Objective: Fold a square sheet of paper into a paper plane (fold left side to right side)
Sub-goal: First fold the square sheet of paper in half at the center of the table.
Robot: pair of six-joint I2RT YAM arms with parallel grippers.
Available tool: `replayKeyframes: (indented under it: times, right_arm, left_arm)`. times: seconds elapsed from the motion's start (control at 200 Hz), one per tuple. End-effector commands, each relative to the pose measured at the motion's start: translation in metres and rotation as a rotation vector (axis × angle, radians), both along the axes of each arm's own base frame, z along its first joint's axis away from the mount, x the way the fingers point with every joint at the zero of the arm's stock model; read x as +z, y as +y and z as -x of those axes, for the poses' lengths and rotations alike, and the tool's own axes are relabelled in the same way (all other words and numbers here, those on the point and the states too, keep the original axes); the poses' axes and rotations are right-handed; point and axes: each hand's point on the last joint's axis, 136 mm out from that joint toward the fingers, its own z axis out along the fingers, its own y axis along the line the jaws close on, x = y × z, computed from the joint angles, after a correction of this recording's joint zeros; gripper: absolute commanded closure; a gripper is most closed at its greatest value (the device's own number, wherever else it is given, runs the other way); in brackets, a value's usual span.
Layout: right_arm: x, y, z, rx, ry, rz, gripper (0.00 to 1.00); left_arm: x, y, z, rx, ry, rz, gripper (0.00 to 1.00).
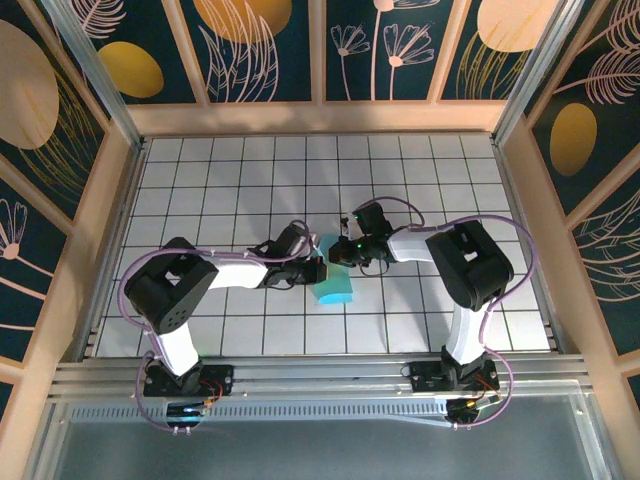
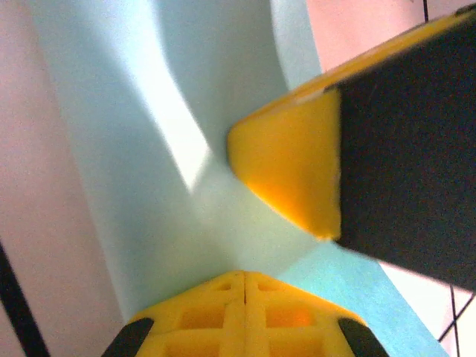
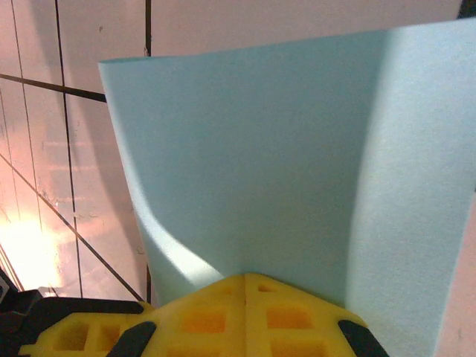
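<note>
The square sheet of paper (image 1: 336, 288) is light teal and lies bent at mid-table, its side edges partly hidden under both grippers. My left gripper (image 1: 322, 265) comes in from the left and my right gripper (image 1: 346, 253) from the right, and they meet over the sheet. In the left wrist view the left gripper (image 2: 245, 277) is shut, with the curved paper (image 2: 149, 149) fanning out from its tips and the right gripper's finger (image 2: 290, 171) close by. In the right wrist view the right gripper (image 3: 245, 280) is shut at the base of the raised, curling paper (image 3: 253, 149).
White tiled floor (image 1: 200, 180) surrounds the paper, with wooden walls (image 1: 95, 230) left, right and back. An aluminium rail (image 1: 320, 375) runs along the near edge by the arm bases. The left gripper's yellow fingers (image 3: 67, 335) sit beside my right gripper.
</note>
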Motion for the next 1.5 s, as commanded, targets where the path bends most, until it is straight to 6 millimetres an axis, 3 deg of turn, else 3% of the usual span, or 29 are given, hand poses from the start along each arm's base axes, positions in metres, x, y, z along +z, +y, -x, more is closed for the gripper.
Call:
replayKeyframes:
  times: [0.0, 0.355, 0.505, 0.616, 0.771, 0.871, 1.106, 1.306, 1.331, 1.496]
  right_arm:
    - [-0.046, -0.039, 0.014, -0.053, 0.097, 0.162, 1.00]
    - [-0.049, -0.041, 0.013, -0.055, 0.103, 0.161, 1.00]
    - [-0.047, -0.039, 0.014, -0.049, 0.099, 0.152, 1.00]
    - [-0.044, -0.037, 0.014, -0.036, 0.090, 0.146, 1.00]
    - [-0.040, -0.033, 0.014, -0.028, 0.081, 0.134, 1.00]
    - [-0.038, -0.031, 0.015, -0.025, 0.079, 0.133, 1.00]
    - [-0.038, -0.030, 0.015, -0.023, 0.076, 0.134, 1.00]
    - [-0.040, -0.030, 0.016, -0.021, 0.082, 0.138, 1.00]
    - [-0.040, -0.030, 0.016, -0.021, 0.083, 0.140, 1.00]
    - [-0.041, -0.029, 0.017, -0.018, 0.084, 0.141, 1.00]
  left_arm:
    - [-0.020, 0.019, 0.038, -0.005, 0.141, -0.033, 1.00]
    - [-0.021, 0.034, 0.074, -0.003, 0.197, 0.003, 1.00]
    - [-0.018, 0.040, 0.081, 0.008, 0.197, 0.015, 1.00]
    - [-0.004, 0.035, 0.073, 0.013, 0.169, 0.030, 1.00]
    - [0.030, 0.023, 0.045, 0.022, 0.095, 0.042, 1.00]
    - [0.042, 0.016, 0.031, 0.025, 0.060, 0.054, 1.00]
    - [0.030, -0.006, 0.030, -0.048, 0.099, 0.099, 1.00]
    - [0.017, -0.005, 0.034, -0.068, 0.121, 0.083, 1.00]
    - [0.005, -0.003, 0.037, -0.067, 0.145, 0.061, 1.00]
    - [-0.012, 0.005, 0.048, -0.066, 0.190, 0.038, 1.00]
